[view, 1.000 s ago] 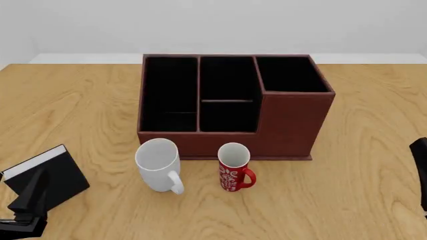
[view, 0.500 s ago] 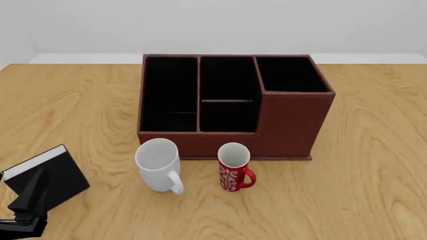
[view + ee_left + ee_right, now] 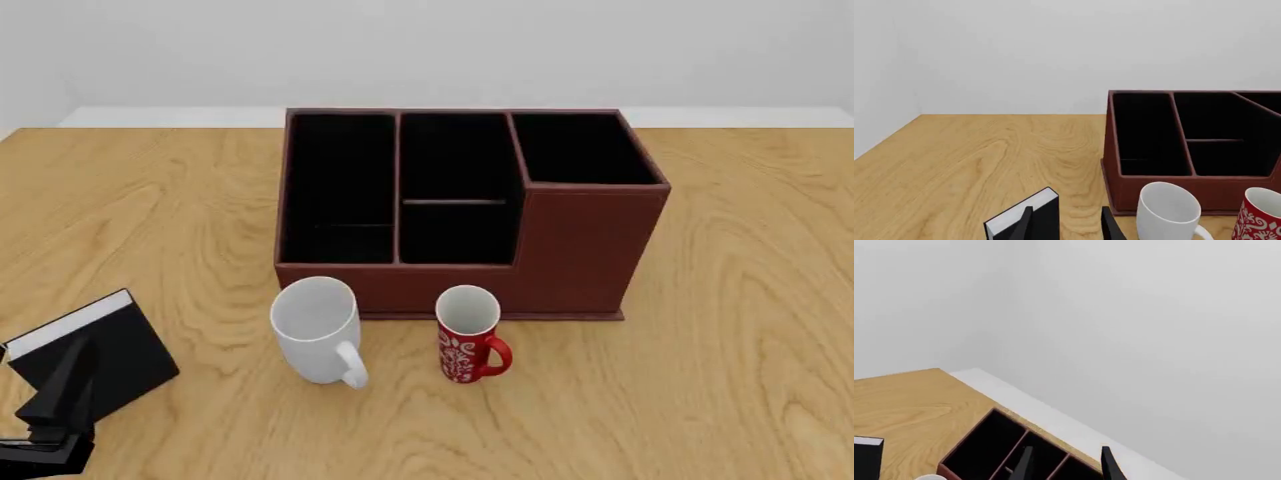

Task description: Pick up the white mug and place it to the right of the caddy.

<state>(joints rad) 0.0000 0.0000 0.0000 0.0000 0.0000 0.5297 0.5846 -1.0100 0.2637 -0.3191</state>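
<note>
**A:** What does the front view show?

**B:** The white mug (image 3: 318, 329) stands upright on the wooden table (image 3: 721, 330), just in front of the caddy (image 3: 461, 210) near its left half, handle turned to the right and toward the camera. A red patterned mug (image 3: 467, 335) stands beside it to the right, apart from it. A black box with a white edge (image 3: 87, 350) lies well to the left. The left gripper (image 3: 54, 415) sits at the bottom left corner, just in front of that box; whether its fingers are spread cannot be told here. The right arm does not appear.

**A:** And the left wrist view?

**B:** The left gripper (image 3: 1067, 225) has its two dark fingertips parted, with nothing between them. Beyond them are the black box (image 3: 1024, 220), the white mug (image 3: 1169, 212), the red mug (image 3: 1257, 215) and the caddy (image 3: 1191, 145).

**A:** The right wrist view?

**B:** The right gripper (image 3: 1066, 465) is likewise spread and empty, raised high and aimed at the wall. The caddy (image 3: 1014, 452) lies far below, and a sliver of the white mug (image 3: 929, 477) shows at the picture's edge.
</note>
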